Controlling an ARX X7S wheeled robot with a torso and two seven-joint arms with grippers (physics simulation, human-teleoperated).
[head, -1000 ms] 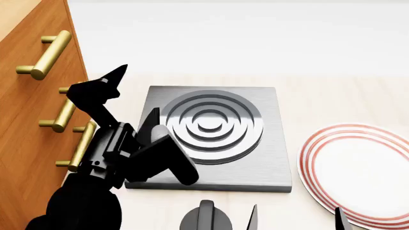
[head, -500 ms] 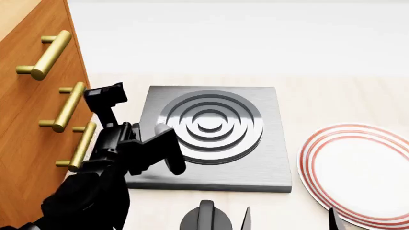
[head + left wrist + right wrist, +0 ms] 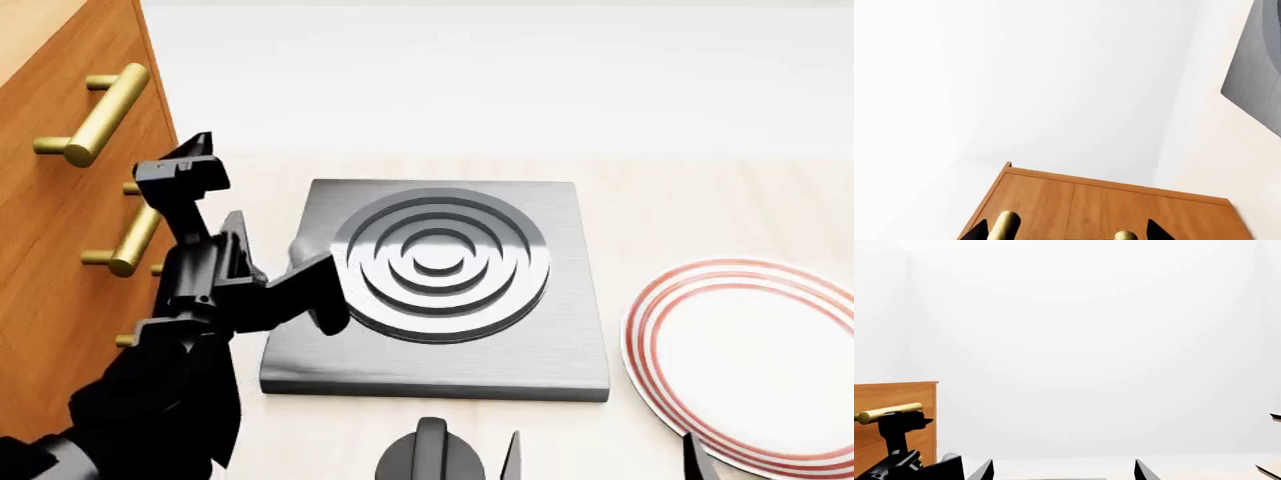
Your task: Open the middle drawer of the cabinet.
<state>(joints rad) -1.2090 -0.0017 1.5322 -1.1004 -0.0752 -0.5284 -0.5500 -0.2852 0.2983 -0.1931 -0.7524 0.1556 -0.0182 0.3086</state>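
Observation:
The orange-brown cabinet (image 3: 54,200) stands at the left, its three brass bar handles facing me. The middle drawer (image 3: 47,290) is shut, and its handle (image 3: 127,243) runs slantwise below the top drawer's handle (image 3: 96,112). My left gripper (image 3: 180,170) is open, right by the upper end of the middle handle. In the left wrist view its fingertips (image 3: 977,231) stand wide apart before the cabinet front (image 3: 1081,205), with a brass bar (image 3: 1005,225) between them. My arm hides most of the bottom handle. My right gripper (image 3: 603,462) is open and empty at the near edge.
A grey square plate with raised rings (image 3: 441,265) lies on the pale floor to the right of the cabinet. A white dish with red rings (image 3: 754,355) lies further right. A white wall closes the back.
My left arm has swung left toward the cabinet front, and its gripper has turned to face the handles. The right gripper has barely moved.

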